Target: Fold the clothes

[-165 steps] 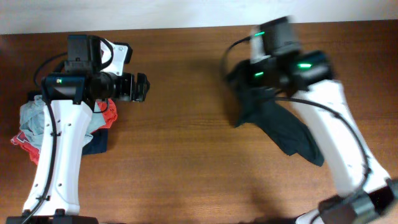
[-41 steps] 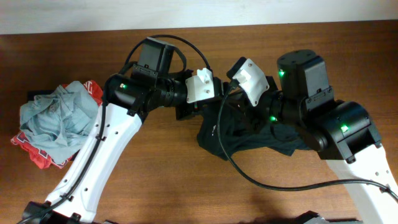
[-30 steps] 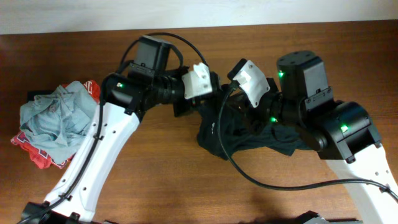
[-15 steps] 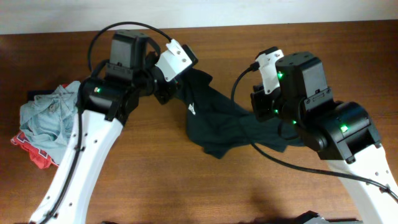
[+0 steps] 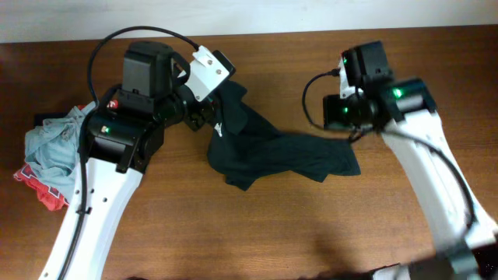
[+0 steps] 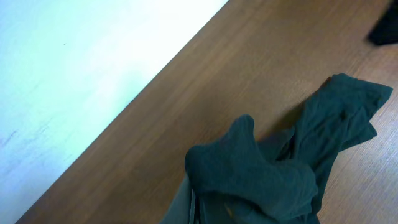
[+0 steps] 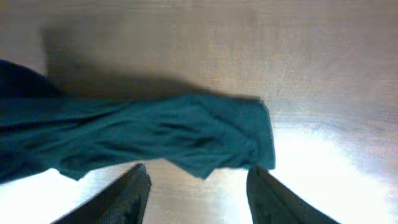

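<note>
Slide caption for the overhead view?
Left claw grips one end of the soft black T-shirt; right claw hangs open near its other end.

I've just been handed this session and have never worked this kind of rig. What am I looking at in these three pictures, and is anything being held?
You are seeing two white robot arms at a wooden table, each ending in a two-finger end effector. The wide picture comes from a fixed camera above the table. The other two come from a small camera on each wrist, looking along that arm's fingers. A black T-shirt lies crumpled mid-table. The left end effector is shut on one end of it, and the left wrist view shows that bunched fabric up close. The right end effector is open and holds nothing; its view looks down on the shirt's other end. A pile of other clothes sits behind the left arm.
</note>
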`<state>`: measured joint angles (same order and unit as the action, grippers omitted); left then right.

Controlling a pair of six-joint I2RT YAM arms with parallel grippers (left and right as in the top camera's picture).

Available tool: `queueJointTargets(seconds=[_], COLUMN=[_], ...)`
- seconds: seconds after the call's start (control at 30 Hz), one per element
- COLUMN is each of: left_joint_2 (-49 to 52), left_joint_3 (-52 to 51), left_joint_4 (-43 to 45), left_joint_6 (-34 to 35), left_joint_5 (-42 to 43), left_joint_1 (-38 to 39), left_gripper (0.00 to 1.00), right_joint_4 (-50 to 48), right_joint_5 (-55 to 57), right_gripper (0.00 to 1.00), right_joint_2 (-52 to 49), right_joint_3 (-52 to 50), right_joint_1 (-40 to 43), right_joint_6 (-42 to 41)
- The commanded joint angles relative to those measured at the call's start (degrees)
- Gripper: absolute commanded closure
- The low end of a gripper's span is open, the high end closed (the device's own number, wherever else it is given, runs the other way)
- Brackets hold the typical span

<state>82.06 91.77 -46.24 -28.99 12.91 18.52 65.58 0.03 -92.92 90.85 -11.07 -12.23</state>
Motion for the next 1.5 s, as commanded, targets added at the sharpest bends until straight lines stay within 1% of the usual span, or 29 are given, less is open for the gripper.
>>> queueJointTargets(seconds=[0.0,0.1,0.17,0.2,0.27,0.37,0.43,0.5,0.53,0.6,0.67,0.77,0.87,0.93,1.0,1.1,1.23,1.33,1.4,1.43,1.47], left_joint_2=[-1.5,-1.5,-1.5,-1.5,-1.5,-1.5,-1.5,-1.5,-1.5,-1.5,-1.5,-1.5,-1.5,-1.5,-1.5,-1.5,-1.5,-1.5,-1.7,-2.1,-2.3], left_joint_3=[1.1,1.1,1.1,1.1,1.1,1.1,1.1,1.1,1.1,1.1,1.1,1.1,1.1,1.1,1.1,1.1,1.1,1.2,1.4,1.9,2.3], left_joint_4=[0.1,0.1,0.1,0.1,0.0,0.0,0.0,0.0,0.0,0.0,0.0,0.1,0.3,0.4,0.6,1.1,1.6,1.7,1.9,2.1,2.1], left_joint_6=[1.3,1.3,1.3,1.3,1.3,1.3,1.3,1.3,1.3,1.3,1.3,1.3,1.3,1.3,1.3,1.3,1.3,1.3,1.3,1.3,1.3], left_joint_5=[-0.9,-0.9,-1.0,-1.0,-0.9,-0.9,-0.9,-0.9,-0.9,-0.9,-0.9,-1.0,-1.0,-1.0,-0.9,-0.9,-1.0,-1.0,-1.0,-0.9,-0.9], left_joint_1=[0.0,0.0,0.0,0.0,0.0,0.0,0.0,0.0,0.0,0.0,0.0,0.0,0.0,0.0,0.0,0.0,0.0,0.0,0.0,0.0,0.0], left_gripper=[1.00,1.00,1.00,1.00,1.00,1.00,1.00,1.00,1.00,1.00,1.00,1.00,1.00,0.99,1.00,1.00,1.00,1.00,1.00,1.00,1.00], right_joint_4=[-0.7,-2.1,-2.9,-3.5,-4.7,-7.7,-8.7,-7.7,-7.3,-7.2,-7.5,-8.3,-9.1,-9.7,-10.0,-12.0,-15.2,-16.5,-17.4,-18.2,-18.5], right_joint_5=[-4.8,-4.7,-4.8,-6.1,-13.2,-30.2,-34.6,-37.2,-38.6,-42.9,-46.7,-43.5,-37.8,-33.0,-30.5,-28.0,-24.2,-23.7,-23.7,-23.7,-23.8], right_gripper=[0.45,0.44,0.42,0.42,0.42,0.32,0.28,0.28,0.28,0.28,0.28,0.28,0.28,0.29,0.29,0.29,0.29,0.34,0.47,0.59,0.64], right_joint_2=[-6.2,-12.3,-15.4,-17.0,-19.3,-20.9,-20.9,-20.9,-20.9,-20.9,-20.9,-20.9,-20.9,-20.9,-20.9,-20.9,-20.9,-20.9,-20.9,-20.9,-20.9], right_joint_3=[0.2,0.2,0.2,0.2,0.2,0.1,0.1,0.1,0.0,-0.1,-0.1,-0.1,-0.1,-0.1,-0.2,-0.3,-0.3,-0.3,-0.3,-0.3,-0.3], right_joint_1=[3.3,5.6,6.4,6.7,6.6,5.3,4.6,4.3,4.2,3.8,3.3,2.2,0.7,-0.8,-1.8,-3.4,-4.6,-4.7,-4.7,-4.7,-4.7], right_joint_6=[-3.3,-3.0,-2.8,-1.3,5.2,14.0,12.5,4.0,1.1,-0.6,-0.5,4.5,14.9,24.4,28.7,33.3,33.2,33.2,33.2,33.2,33.2])
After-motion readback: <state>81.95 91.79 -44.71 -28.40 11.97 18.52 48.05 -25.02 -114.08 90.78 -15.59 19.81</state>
